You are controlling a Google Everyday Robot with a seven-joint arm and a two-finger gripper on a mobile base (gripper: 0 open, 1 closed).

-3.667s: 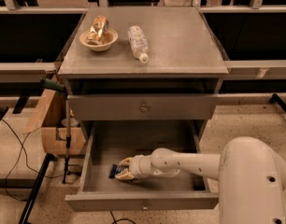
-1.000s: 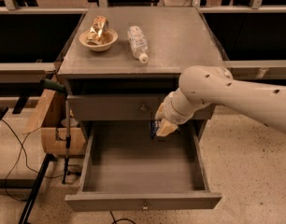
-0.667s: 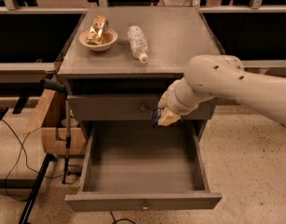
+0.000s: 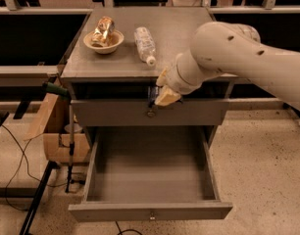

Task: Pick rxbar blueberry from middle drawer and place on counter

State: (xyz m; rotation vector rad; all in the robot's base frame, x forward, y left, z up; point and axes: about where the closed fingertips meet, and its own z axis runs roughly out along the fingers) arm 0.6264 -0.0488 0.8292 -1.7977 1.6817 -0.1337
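Navy-blue and flat, the snack bar [image 4: 151,96] is pinched in your gripper [image 4: 158,97], whose tan fingers [image 4: 167,98] are closed on it from its right side. You see only a thin dark strip of the packet. Its long axis runs close to vertical, one short end up towards the counter's lip and the other down over the top drawer front [image 4: 111,112]. You cannot tell which face carries the print.

The bar is off the counter [image 4: 115,65], just in front of its 6 o'clock edge and slightly below the surface. It hangs just above the small knob [image 4: 150,114] of the closed top drawer. Whether it brushes that drawer front you cannot tell.

Your counter is a broad matte grey slab. At its 10 o'clock sits a shallow cream bowl [image 4: 111,44] holding a crinkled gold foil packet [image 4: 103,27]. Near the centre a clear plastic bottle [image 4: 144,42] lies on its side, cap towards 6 o'clock.

Below, the middle drawer [image 4: 150,210] stands pulled out, a wide shallow grey box with low walls and a plain smooth floor. Your arm [image 4: 228,53], rounded and off-white, reaches in from 3 o'clock over the counter's front right corner.
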